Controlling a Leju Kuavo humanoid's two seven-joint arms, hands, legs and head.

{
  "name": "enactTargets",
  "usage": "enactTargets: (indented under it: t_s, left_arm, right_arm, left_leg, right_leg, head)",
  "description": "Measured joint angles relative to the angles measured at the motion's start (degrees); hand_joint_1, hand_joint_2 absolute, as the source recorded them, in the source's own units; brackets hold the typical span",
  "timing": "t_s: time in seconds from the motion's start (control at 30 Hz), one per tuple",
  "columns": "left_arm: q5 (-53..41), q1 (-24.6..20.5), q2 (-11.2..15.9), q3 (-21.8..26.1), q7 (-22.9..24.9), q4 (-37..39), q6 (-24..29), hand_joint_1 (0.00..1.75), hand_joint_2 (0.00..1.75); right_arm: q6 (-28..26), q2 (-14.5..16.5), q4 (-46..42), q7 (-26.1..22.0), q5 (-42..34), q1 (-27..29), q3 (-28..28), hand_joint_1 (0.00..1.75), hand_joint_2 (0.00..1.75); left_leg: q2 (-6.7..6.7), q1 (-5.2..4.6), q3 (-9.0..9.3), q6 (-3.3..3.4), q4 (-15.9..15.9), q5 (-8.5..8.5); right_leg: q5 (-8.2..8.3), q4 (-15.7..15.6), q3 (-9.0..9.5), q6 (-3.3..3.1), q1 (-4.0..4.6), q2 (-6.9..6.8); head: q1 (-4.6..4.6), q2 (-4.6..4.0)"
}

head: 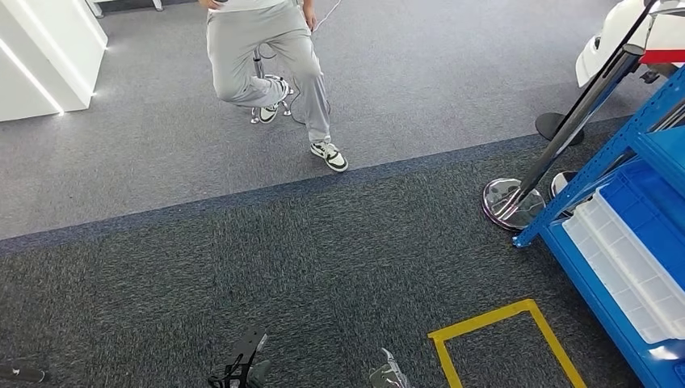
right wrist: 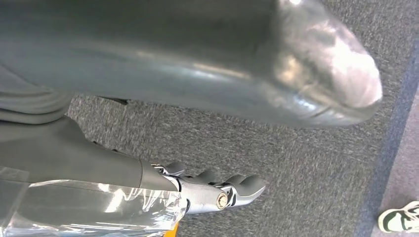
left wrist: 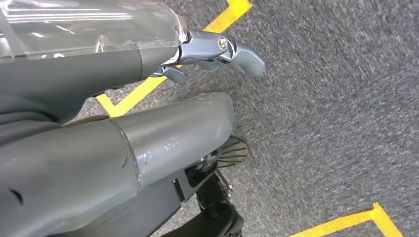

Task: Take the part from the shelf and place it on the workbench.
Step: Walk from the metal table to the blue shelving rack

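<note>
We look down on dark grey carpet (head: 323, 267), with a lighter grey band beyond it toward the far edge of the floor. At the right edge stands the blue shelf (head: 638, 145), and on its lower level lie a white tray (head: 626, 271) and, just behind it, a blue bin (head: 650, 214); we cannot tell which item is the part. A chrome stanchion (head: 517, 198) stands on its round base at the shelf's far corner post. Yellow tape (head: 501, 323) marks a box on the carpet in front of the shelf.

Our left hand (left wrist: 220, 52) hangs over the carpet near the tape, its fingers gently curled and apart, holding nothing. Our right hand (right wrist: 222, 190) hangs likewise, fingers loosely spread and empty.

On the lighter carpet a person (head: 266, 56) in grey trousers sits on a stool.
</note>
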Motion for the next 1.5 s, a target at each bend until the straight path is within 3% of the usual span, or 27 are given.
enactTargets:
  t_s: [0.03,0.1,0.13,0.17,0.2,0.3,0.37,0.43,0.5,0.53,0.6,0.67,0.7,0.73,0.8,0.87,1.0,1.07,1.13,1.17,1.2,1.27,1.33,1.37,1.5]
  left_arm:
    - [0.01,-0.01,-0.03,0.01,-0.02,0.01,-0.01,0.00,0.00]
    - [0.02,0.03,-0.03,0.03,-0.05,0.01,-0.05,0.00,0.00]
    - [0.03,0.09,-0.03,0.05,-0.05,0.01,-0.08,0.00,0.00]
    - [0.04,0.16,-0.02,0.07,-0.05,0.01,-0.11,0.00,0.00]
    - [0.05,0.20,-0.03,0.08,-0.05,0.00,-0.14,0.00,0.00]
    - [0.04,0.21,-0.02,0.10,-0.08,0.00,-0.23,0.00,0.00]
    - [0.04,0.14,0.03,0.12,-0.12,-0.01,-0.30,0.00,0.00]
    - [0.02,0.06,0.03,0.13,-0.14,-0.01,-0.43,0.00,0.00]
    - [0.00,0.00,0.01,0.13,-0.14,-0.01,-0.55,0.00,0.00]
    - [-0.01,-0.02,0.00,0.13,-0.14,-0.01,-0.58,0.00,0.00]
    - [-0.01,0.04,0.00,0.14,-0.14,0.00,-0.64,0.00,0.00]
    - [-0.01,0.20,0.03,0.15,-0.14,0.01,-0.66,0.00,0.00]
    - [-0.01,0.25,0.04,0.15,-0.14,0.00,-0.66,0.00,0.00]
    - [-0.01,0.27,0.05,0.15,-0.14,-0.01,-0.66,0.00,0.00]
    - [-0.02,0.17,0.08,0.15,-0.14,-0.01,-0.66,0.00,0.00]
    - [-0.03,0.01,0.09,0.15,-0.13,-0.01,-0.66,0.00,0.00]
    - [-0.10,-0.02,0.05,0.20,-0.08,-0.01,-0.41,0.00,0.00]
    - [-0.10,-0.10,-0.01,0.24,-0.09,-0.01,-0.28,0.00,0.00]
    - [-0.10,-0.06,-0.01,0.29,-0.09,-0.01,-0.21,0.00,0.00]
    - [-0.10,0.01,-0.01,0.33,-0.09,-0.01,-0.17,0.00,0.00]
    - [-0.11,0.06,0.00,0.37,-0.09,-0.01,-0.12,0.00,0.00]
    - [-0.16,0.08,-0.02,0.40,-0.10,-0.01,-0.05,0.00,0.00]
    - [-0.20,0.04,-0.04,0.42,-0.12,-0.01,0.01,0.00,0.00]
    - [-0.21,0.02,-0.04,0.42,-0.13,-0.01,0.04,0.00,0.00]
    - [-0.27,0.00,-0.04,0.43,-0.15,-0.01,0.05,0.00,0.00]
  right_arm:
    - [0.01,0.00,0.04,-0.05,-0.02,-0.03,-0.02,0.00,0.00]
    - [0.01,-0.02,0.20,-0.10,-0.09,-0.06,-0.11,0.00,0.00]
    - [0.01,-0.02,0.30,-0.11,-0.14,-0.05,-0.20,0.00,0.00]
    - [0.00,-0.03,0.39,-0.11,-0.18,-0.04,-0.29,0.00,0.00]
    - [0.00,-0.03,0.47,-0.11,-0.23,-0.05,-0.38,0.00,0.00]
    - [0.21,0.01,0.61,-0.17,-0.43,-0.19,-0.52,0.00,0.00]
    - [0.58,0.07,0.69,-0.22,-0.50,-0.31,-0.58,0.00,0.00]
    - [1.02,0.12,0.74,-0.22,-0.51,-0.37,-0.64,0.00,0.00]
    - [1.41,0.17,0.74,-0.22,-0.50,-0.45,-0.68,0.00,0.00]
    - [1.54,0.21,0.74,-0.22,-0.49,-0.49,-0.69,0.00,0.00]
    - [1.63,0.31,0.78,-0.21,-0.46,-0.53,-0.69,0.00,0.00]
    - [1.64,0.34,0.86,-0.20,-0.44,-0.53,-0.69,0.00,0.00]
    - [1.65,0.35,0.89,-0.20,-0.44,-0.53,-0.69,0.00,0.00]
    - [1.66,0.36,0.91,-0.18,-0.44,-0.55,-0.69,0.00,0.00]
    - [1.77,0.43,0.91,0.01,-0.44,-0.59,-0.70,0.00,0.00]
    - [2.02,0.49,0.92,0.36,-0.44,-0.65,-0.77,0.00,0.00]
    - [2.50,0.53,0.91,0.85,-0.15,-0.80,-0.93,0.00,0.00]
    - [2.56,0.52,0.93,0.97,0.07,-0.86,-1.10,0.00,0.00]
    - [2.60,0.52,1.04,1.15,0.19,-0.85,-1.37,0.00,0.00]
    - [2.61,0.52,1.12,1.23,0.22,-0.84,-1.51,0.00,0.00]
    - [2.62,0.52,1.20,1.29,0.25,-0.83,-1.61,0.00,0.00]
    - [2.67,0.52,1.29,1.34,0.33,-0.86,-1.71,0.00,0.00]
    - [2.72,0.53,1.31,1.37,0.38,-0.93,-1.72,0.00,0.00]
    - [2.74,0.54,1.32,1.39,0.39,-0.94,-1.73,0.00,0.00]
    - [2.83,0.63,1.31,1.41,0.40,-0.96,-1.74,0.00,0.00]
  left_leg:
    - [0.08,0.21,0.19,0.15,-0.50,0.31]
    - [0.20,0.16,0.18,0.25,-0.68,0.46]
    - [0.22,0.17,0.13,0.19,-0.65,0.44]
    - [0.24,0.19,0.12,0.10,-0.58,0.39]
    - [0.24,0.25,0.13,-0.06,-0.46,0.30]
    - [0.13,0.47,0.11,-1.10,0.45,-0.35]
    - [0.07,0.38,0.00,-1.94,0.92,-0.69]
    - [0.04,0.56,0.01,-2.73,0.93,-0.80]
    - [-0.02,0.92,-0.59,-3.30,2.50,-2.03]
    - [-0.06,0.99,-1.65,-3.41,4.88,-3.52]
    - [-0.11,0.96,-5.37,-3.36,12.77,-7.34]
    - [-0.13,0.83,-8.25,-3.09,18.42,-8.85]
    - [-0.14,0.71,-8.22,-2.79,18.06,-7.90]
    - [-0.13,0.53,-6.97,-2.39,15.21,-5.96]
    - [0.00,-0.04,-3.23,-1.45,6.97,-2.16]
    - [0.07,-0.54,-1.26,-0.96,2.57,-0.87]
    - [-0.16,-0.43,-0.95,-0.20,1.29,-0.24]
    - [-0.16,-0.23,-0.80,0.22,0.74,0.17]
    - [-0.18,-0.28,-0.96,0.35,0.71,0.23]
    - [-0.20,-0.30,-1.00,0.34,0.73,0.22]
    - [-0.25,-0.30,-1.00,0.32,0.75,0.21]
    - [-0.45,-0.26,-0.83,0.12,0.86,0.09]
    - [-0.66,-0.40,-0.81,-0.36,1.17,-0.14]
    - [-0.72,-0.46,-0.85,-0.66,1.28,-0.22]
    - [-0.78,-0.23,-1.18,-1.95,2.17,-1.01]
  right_leg:
    - [-1.47,2.26,-0.99,0.21,-0.11,0.02]
    - [-5.22,9.71,-4.52,0.76,-0.56,0.02]
    - [-6.33,12.93,-6.12,1.03,-0.78,0.00]
    - [-6.37,14.42,-6.93,1.27,-1.00,-0.02]
    - [-5.21,13.50,-6.55,1.48,-1.23,-0.05]
    - [-0.02,2.53,-1.22,1.80,-1.71,-0.18]
    - [0.62,-0.67,0.26,1.15,-1.46,0.00]
    - [0.64,-0.59,0.16,0.04,-1.10,0.23]
    - [0.72,-0.79,0.27,-0.98,-0.94,0.21]
    - [0.78,-0.91,0.34,-1.41,-0.90,0.17]
    - [0.74,-0.89,0.32,-1.93,-0.51,0.10]
    - [0.64,-0.80,0.33,-2.20,-0.01,0.09]
    - [0.58,-0.73,0.39,-2.30,0.23,0.09]
    - [0.50,-0.66,0.50,-2.37,0.41,0.10]
    - [0.30,-0.51,0.68,-2.30,0.71,0.06]
    - [0.21,-0.40,0.62,-1.91,0.82,-0.06]
    - [-0.49,0.30,0.31,-0.76,0.68,-0.24]
    - [-3.62,5.28,-1.95,-0.20,0.44,-0.11]
    - [-7.08,12.87,-5.68,0.29,0.11,-0.07]
    - [-7.56,15.15,-6.86,0.48,-0.08,-0.07]
    - [-6.87,15.24,-6.98,0.63,-0.27,-0.08]
    - [-2.86,8.77,-3.76,0.76,-0.63,-0.06]
    - [-0.05,1.33,-0.07,0.56,-0.67,0.09]
    - [0.32,-0.41,0.74,0.36,-0.56,0.15]
    - [0.49,-1.24,0.97,-1.09,-0.45,0.06]
  head:
    - [0.08,0.00]
    - [0.19,0.00]
    - [0.20,0.00]
    - [0.20,0.00]
    - [0.20,0.00]
    - [0.25,0.00]
    - [0.12,0.00]
    - [-0.07,0.00]
    - [-0.15,0.00]
    - [-0.27,0.00]
    - [-0.53,0.00]
    - [-0.61,0.00]
    - [-0.62,0.00]
    - [-0.61,0.00]
    - [-0.60,0.00]
    - [-0.59,0.00]
    - [-0.60,0.00]
    - [-0.40,0.00]
    - [-0.26,0.00]
    - [-0.26,0.00]
    - [-0.25,0.00]
    - [-0.24,0.00]
    - [-0.24,0.00]
    - [-0.27,0.00]
    - [-0.36,0.00]
